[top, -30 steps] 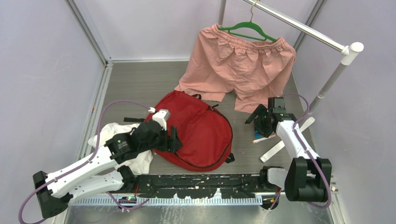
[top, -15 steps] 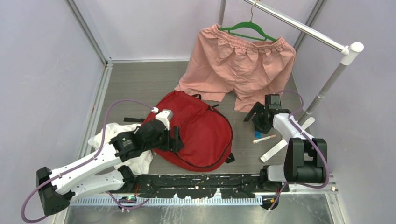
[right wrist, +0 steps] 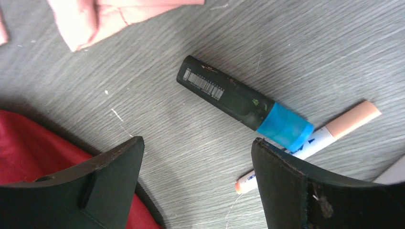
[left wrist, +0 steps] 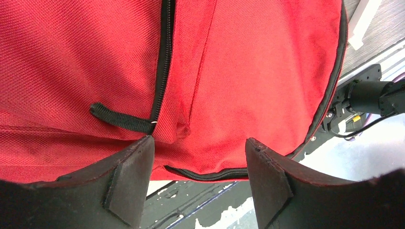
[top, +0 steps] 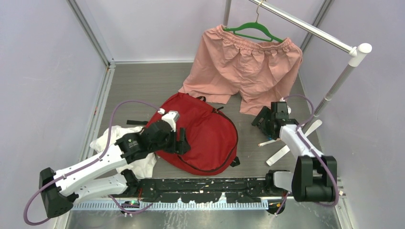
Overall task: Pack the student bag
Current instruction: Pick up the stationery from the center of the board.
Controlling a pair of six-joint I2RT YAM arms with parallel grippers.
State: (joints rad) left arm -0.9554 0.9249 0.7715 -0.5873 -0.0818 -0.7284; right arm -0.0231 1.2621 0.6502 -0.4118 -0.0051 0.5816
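The student bag, a red backpack with black zippers, lies flat mid-table. My left gripper hovers at its near-left edge. In the left wrist view the bag fills the frame, with a black zipper pull tab just beyond the left gripper, which is open and holds nothing. My right gripper is open above bare table right of the bag. In the right wrist view a black highlighter with a blue cap and a white pen lie just past the right gripper, untouched.
Pink shorts on a green hanger hang from a rail at the back, their hem resting on the table. A crumpled white plastic bag lies under my left arm. The rack's white foot lies on the table to the right of the pens.
The right gripper has opened wider and shifted a little over the pens, hiding most of the highlighter from the top view. The left arm has crept slightly right along the bag's edge.
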